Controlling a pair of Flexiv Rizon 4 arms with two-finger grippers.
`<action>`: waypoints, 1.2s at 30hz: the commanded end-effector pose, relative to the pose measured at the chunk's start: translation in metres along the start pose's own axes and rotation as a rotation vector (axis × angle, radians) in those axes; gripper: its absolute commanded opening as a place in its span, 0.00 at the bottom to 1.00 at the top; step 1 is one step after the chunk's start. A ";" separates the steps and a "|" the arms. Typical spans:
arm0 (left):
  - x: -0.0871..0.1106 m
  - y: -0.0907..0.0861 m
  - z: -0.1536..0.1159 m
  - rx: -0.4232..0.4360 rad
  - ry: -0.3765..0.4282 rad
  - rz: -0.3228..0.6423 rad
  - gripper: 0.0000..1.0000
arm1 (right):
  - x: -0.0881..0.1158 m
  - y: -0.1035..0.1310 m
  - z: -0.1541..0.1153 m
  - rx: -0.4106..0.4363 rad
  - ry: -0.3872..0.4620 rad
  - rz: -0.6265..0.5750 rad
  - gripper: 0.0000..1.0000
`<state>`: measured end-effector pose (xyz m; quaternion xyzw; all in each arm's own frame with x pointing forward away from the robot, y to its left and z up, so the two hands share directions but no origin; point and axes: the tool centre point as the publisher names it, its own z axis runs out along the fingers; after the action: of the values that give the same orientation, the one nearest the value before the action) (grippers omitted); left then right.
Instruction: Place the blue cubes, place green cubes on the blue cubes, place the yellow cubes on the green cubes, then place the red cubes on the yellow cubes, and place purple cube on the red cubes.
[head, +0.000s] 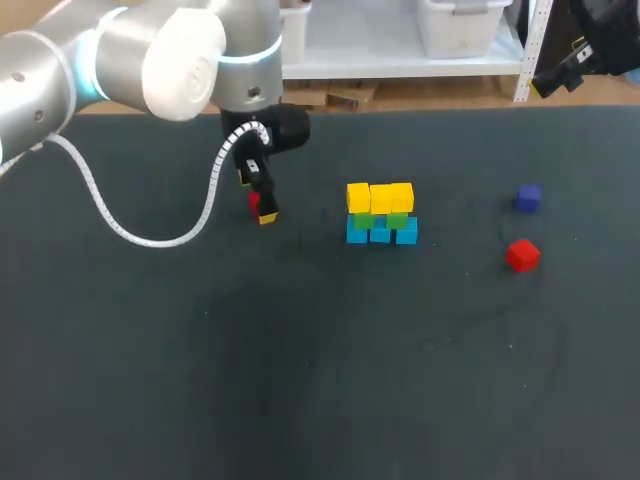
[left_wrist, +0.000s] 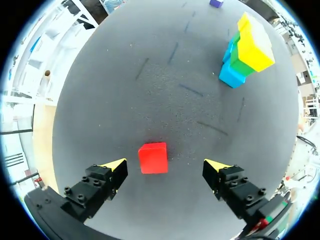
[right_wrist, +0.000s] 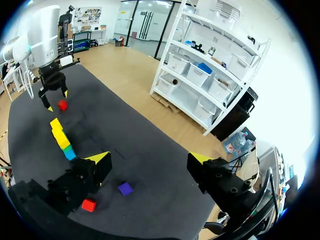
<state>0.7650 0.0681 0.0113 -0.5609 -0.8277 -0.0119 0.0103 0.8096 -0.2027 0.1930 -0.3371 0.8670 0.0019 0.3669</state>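
A stack (head: 380, 213) stands mid-table: blue cubes at the bottom, green cubes on them, yellow cubes on top. My left gripper (head: 262, 203) hangs open just left of it, over a red cube (head: 254, 204). In the left wrist view that red cube (left_wrist: 153, 157) lies on the cloth between the spread fingers of the left gripper (left_wrist: 166, 166), touching neither. A second red cube (head: 522, 255) and a purple cube (head: 528, 197) lie apart at the right. My right gripper (right_wrist: 149, 159) is open and empty, high off the table's far right, beyond the second red cube (right_wrist: 89, 204) and the purple cube (right_wrist: 125, 188).
The table (head: 300, 380) is covered in dark cloth. The stack (left_wrist: 247, 50) sits ahead and to one side of the left gripper. My right arm (head: 568, 62) shows only at the far right corner.
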 end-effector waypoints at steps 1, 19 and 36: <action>-0.003 0.003 0.006 0.003 0.018 -0.009 1.00 | 0.002 0.004 -0.001 0.020 -0.004 0.002 1.00; -0.002 0.007 0.005 -0.020 0.019 -0.024 0.00 | 0.002 0.004 -0.001 0.020 -0.004 0.002 1.00; -0.012 0.018 -0.090 -0.070 -0.104 0.173 0.00 | 0.002 0.004 -0.001 0.020 -0.004 0.002 1.00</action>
<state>0.7967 0.0608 0.0810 -0.6297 -0.7756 -0.0072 -0.0442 0.8096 -0.2026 0.1929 -0.3372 0.8670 0.0018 0.3669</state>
